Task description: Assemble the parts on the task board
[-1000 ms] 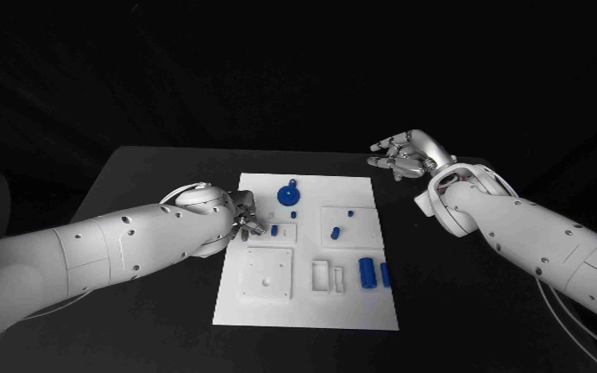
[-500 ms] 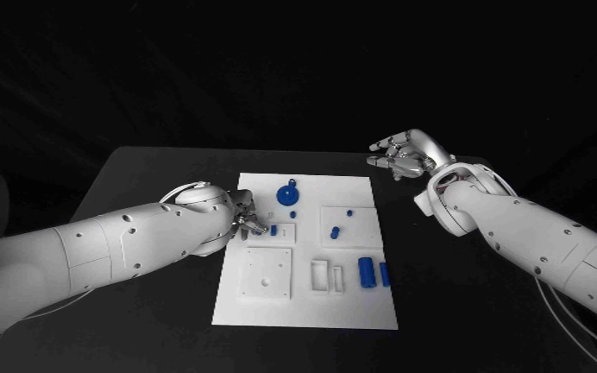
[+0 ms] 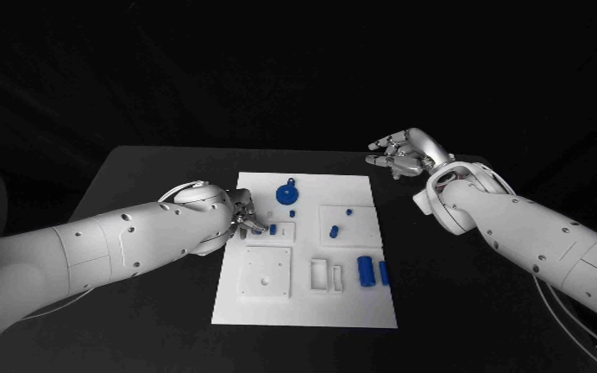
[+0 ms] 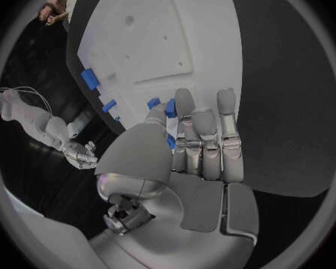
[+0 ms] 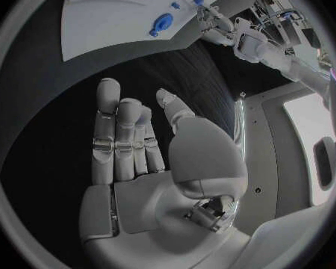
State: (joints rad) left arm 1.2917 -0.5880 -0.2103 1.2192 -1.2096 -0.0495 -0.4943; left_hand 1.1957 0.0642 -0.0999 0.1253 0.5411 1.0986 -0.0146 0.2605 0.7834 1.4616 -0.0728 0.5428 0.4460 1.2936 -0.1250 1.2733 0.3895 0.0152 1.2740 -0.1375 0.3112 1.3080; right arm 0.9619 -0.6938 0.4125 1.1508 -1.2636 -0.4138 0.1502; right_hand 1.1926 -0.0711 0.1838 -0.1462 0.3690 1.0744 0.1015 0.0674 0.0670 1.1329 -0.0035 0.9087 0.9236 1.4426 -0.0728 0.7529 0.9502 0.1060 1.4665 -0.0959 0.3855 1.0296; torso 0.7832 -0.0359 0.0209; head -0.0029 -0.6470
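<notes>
One black table (image 3: 149,174), carrying one white task board (image 3: 311,304) at centre. Two white arms: left arm (image 3: 100,248) entering from 8 o'clock, right arm (image 3: 523,226) from 4 o'clock. Left hand (image 3: 240,218) over the board's 9 o'clock edge, fingers curled towards the thumb, fingertips beside a small blue part (image 3: 273,230); whether grasping it, cannot tell. Right hand (image 3: 400,155) off the board at 2 o'clock, shut, fingers together, grasping nothing. Eight blue parts counted on the board: one round piece (image 3: 287,193) near 12 o'clock, two cylinders (image 3: 367,271) at 4 o'clock, five smaller bits (image 3: 335,233) around the middle.
</notes>
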